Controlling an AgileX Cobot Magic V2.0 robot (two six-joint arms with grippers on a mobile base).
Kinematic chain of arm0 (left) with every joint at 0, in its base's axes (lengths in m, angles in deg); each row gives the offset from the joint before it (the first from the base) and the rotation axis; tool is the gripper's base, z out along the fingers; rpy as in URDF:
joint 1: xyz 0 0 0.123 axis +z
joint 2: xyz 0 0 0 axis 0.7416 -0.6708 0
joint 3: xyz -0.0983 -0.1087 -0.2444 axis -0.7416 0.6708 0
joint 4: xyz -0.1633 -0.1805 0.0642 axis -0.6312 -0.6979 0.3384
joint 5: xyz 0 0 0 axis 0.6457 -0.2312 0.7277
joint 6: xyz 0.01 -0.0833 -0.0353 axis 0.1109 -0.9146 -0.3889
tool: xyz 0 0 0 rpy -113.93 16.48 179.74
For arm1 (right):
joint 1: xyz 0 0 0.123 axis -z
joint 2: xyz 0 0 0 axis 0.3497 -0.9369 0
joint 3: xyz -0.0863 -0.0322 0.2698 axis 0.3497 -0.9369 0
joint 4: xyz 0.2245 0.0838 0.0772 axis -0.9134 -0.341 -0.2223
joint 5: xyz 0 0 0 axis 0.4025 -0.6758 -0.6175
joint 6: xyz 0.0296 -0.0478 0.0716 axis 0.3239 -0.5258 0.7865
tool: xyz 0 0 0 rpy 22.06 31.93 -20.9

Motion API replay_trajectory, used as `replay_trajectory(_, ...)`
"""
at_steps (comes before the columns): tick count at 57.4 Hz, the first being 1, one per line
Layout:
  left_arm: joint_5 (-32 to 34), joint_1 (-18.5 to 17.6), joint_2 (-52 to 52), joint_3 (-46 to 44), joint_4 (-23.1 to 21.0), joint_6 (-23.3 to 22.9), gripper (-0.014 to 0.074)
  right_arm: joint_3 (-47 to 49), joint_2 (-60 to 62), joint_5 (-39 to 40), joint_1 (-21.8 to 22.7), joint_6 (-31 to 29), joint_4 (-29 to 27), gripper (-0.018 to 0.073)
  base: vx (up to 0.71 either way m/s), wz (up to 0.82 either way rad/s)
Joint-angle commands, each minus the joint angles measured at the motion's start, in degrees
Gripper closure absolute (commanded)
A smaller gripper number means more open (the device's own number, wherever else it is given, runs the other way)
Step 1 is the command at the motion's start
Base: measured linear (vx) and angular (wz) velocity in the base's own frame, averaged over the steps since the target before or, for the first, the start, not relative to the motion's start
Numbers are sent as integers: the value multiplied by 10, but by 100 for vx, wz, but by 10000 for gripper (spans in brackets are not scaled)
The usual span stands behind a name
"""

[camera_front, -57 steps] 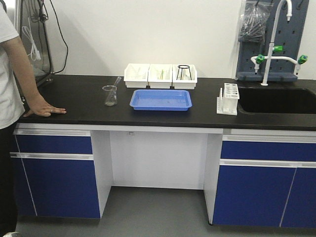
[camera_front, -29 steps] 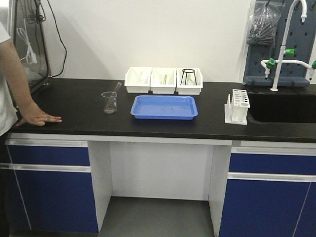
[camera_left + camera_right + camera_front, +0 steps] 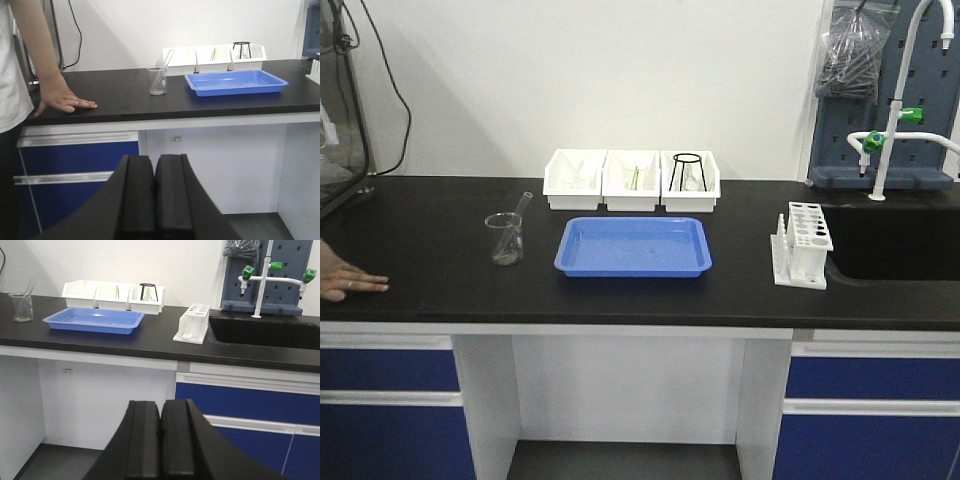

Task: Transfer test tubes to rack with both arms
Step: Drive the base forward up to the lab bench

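The black lab bench (image 3: 440, 260) spans the view, and everything on it sits well ahead of and above both tools. Down low, the left gripper (image 3: 155, 195) has its fingers pressed together with nothing held. The right gripper (image 3: 160, 440) is the same, clamped on air. At the bench's right end, beside the sink (image 3: 900, 250), stands the rack (image 3: 805, 245), on the right gripper's side. Left of the blue tray (image 3: 632, 272) is the beaker (image 3: 505, 240), and a test tube (image 3: 523, 202) leans in it, rim up and to the right. I'd say the left gripper is the nearer one for that pick.
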Motion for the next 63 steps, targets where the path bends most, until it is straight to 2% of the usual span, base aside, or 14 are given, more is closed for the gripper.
replay_trajectory(1,47,1,7,-15,-3,0,601,-7,5,45,-1,-4,1,568,36,-5)
replay_trajectory(63,47,1,7,-15,-3,0,601,-7,5,47,-1,-4,1,568,35,-5)
